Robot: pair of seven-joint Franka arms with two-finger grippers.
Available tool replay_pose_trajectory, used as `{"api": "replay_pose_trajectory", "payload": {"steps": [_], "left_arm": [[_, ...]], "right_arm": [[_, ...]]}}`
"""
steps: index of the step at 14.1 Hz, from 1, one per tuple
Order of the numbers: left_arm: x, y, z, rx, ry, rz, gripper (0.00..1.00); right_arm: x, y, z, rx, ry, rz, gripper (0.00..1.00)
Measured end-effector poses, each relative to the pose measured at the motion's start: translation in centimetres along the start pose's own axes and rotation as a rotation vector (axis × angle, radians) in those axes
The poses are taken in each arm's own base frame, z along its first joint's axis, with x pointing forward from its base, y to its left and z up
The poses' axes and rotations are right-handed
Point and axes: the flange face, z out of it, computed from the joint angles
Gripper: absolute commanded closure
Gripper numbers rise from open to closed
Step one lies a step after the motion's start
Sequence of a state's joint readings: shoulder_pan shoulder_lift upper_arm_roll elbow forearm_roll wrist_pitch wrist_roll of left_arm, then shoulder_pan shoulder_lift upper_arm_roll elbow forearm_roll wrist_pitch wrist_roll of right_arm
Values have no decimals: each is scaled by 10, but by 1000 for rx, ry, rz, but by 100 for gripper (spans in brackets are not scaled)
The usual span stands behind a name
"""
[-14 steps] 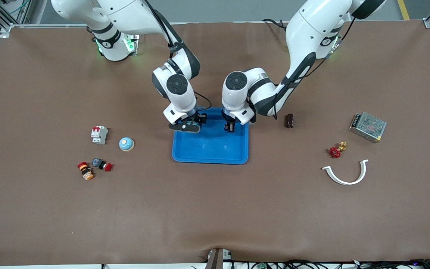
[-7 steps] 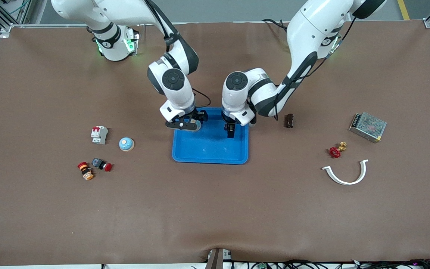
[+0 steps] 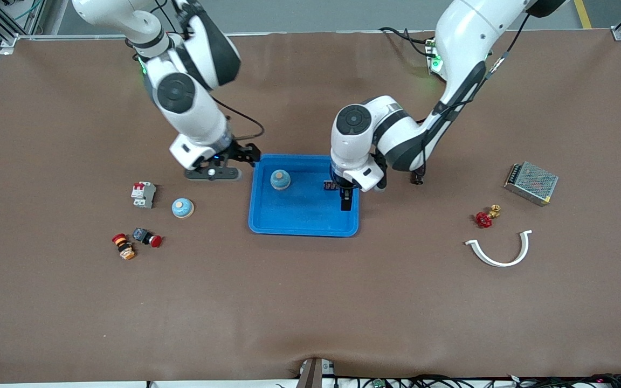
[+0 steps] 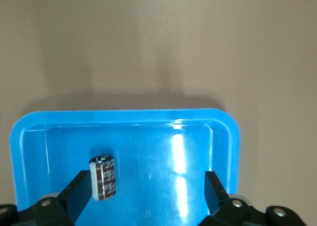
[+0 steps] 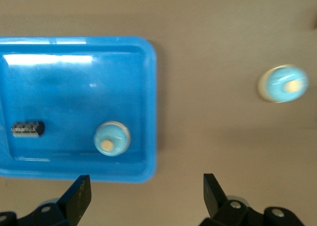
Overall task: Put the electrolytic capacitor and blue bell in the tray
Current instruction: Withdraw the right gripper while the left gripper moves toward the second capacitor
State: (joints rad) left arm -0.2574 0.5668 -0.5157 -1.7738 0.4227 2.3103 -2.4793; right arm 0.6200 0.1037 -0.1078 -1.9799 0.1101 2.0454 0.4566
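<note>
Right gripper: jaws wide, empty, over bare table beside the tray. Bell stood in the tray; a second bell lay outside it. Capacitor lay in the tray near its rim. Left gripper: jaws wide, empty, above it. Task apparently complete; room clear for withdrawal.

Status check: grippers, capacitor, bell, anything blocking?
Left gripper open, over tray. Right gripper open, over the table beside tray. Capacitor and blue bell both in tray. Nothing blocking.
</note>
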Motion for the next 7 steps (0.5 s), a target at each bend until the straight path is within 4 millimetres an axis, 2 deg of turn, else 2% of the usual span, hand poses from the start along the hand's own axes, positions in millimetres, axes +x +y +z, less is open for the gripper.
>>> {"api": "replay_pose_trajectory", "payload": {"steps": [1,3,5,7], "left_arm": [[3,3,-7,-3,-4,9,0],[4,3,-8,-1,-4,33,0],[3,1,-5,4,-3,44,0],[3,1,-2,9,-2,64,0]], "right_arm": [[2,22,-21,-29,17,-27,0],[7,65,-56,-98,68,-53,0],[15,109,-83,-113,104,-71,0],[27,163,-105,-112,116,-84,0]]}}
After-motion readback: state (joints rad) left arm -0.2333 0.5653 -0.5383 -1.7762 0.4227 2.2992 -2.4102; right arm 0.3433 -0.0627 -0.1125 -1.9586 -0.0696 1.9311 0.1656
